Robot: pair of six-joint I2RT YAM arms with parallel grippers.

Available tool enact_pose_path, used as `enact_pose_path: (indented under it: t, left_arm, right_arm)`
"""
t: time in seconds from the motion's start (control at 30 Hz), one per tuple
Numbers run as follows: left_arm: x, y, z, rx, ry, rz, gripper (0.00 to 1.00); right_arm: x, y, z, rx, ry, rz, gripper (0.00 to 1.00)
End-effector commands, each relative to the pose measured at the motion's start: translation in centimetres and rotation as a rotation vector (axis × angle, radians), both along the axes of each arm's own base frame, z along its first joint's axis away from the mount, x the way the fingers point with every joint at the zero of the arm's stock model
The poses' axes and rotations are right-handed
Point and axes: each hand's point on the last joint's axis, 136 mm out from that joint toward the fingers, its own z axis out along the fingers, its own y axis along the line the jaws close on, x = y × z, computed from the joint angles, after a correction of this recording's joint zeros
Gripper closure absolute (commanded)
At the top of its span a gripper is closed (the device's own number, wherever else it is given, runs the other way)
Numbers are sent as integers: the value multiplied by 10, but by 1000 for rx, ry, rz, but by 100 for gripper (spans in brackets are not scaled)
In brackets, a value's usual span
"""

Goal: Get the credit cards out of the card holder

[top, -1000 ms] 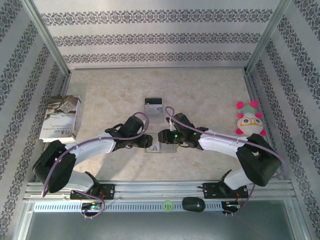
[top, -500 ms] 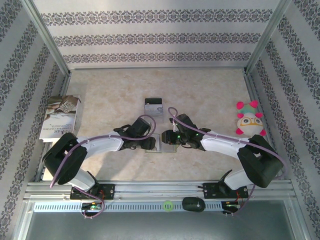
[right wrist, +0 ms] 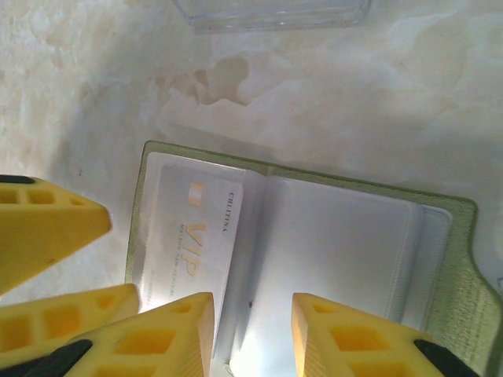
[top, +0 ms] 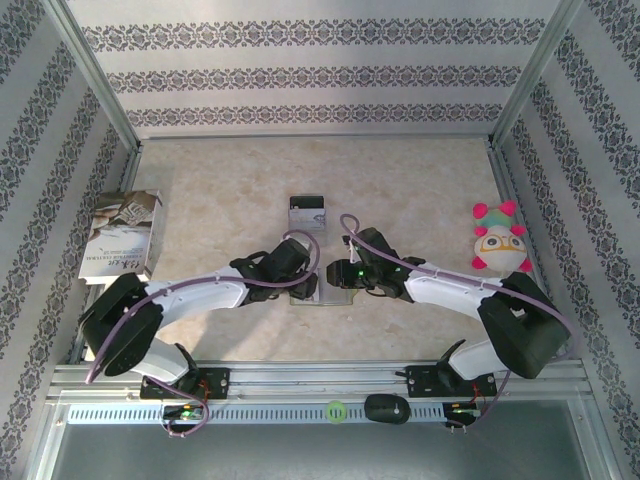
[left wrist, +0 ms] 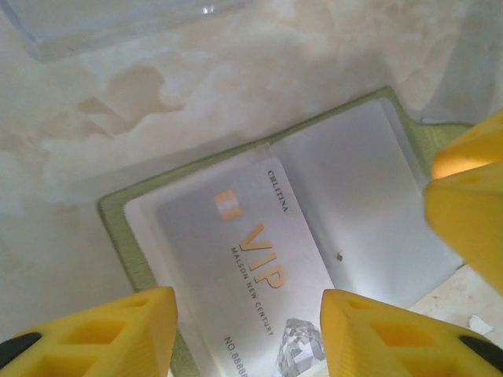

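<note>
Marbled beige counter (top: 420, 170) carries the holder (right wrist: 314, 228), lying open and flat near the front edge, between both arms. One card (left wrist: 251, 267) marked VIP sits in a clear pocket. Over it the left gripper (left wrist: 247, 302) hovers spread, pinching nothing; the right gripper (right wrist: 251, 306) hangs spread above the fold. Farther back lies a clear plastic box.

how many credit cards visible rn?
1. One VIP card sits in a clear pocket of the open card holder; a clear plastic box lies on the table farther back. More may be stacked or tucked out of sight.
</note>
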Motion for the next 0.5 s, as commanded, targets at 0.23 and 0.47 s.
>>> enact_pose_path:
  t: [0.23, 0.47]
  left_arm:
    - [-9, -1, -39, 73, 84, -22, 53]
    - [-18, 6, -55, 104, 129, -27, 63]
  right_arm:
    - [-4, -11, 3, -9, -18, -2, 68]
    - [-3, -8, 4, -3, -18, 13, 68]
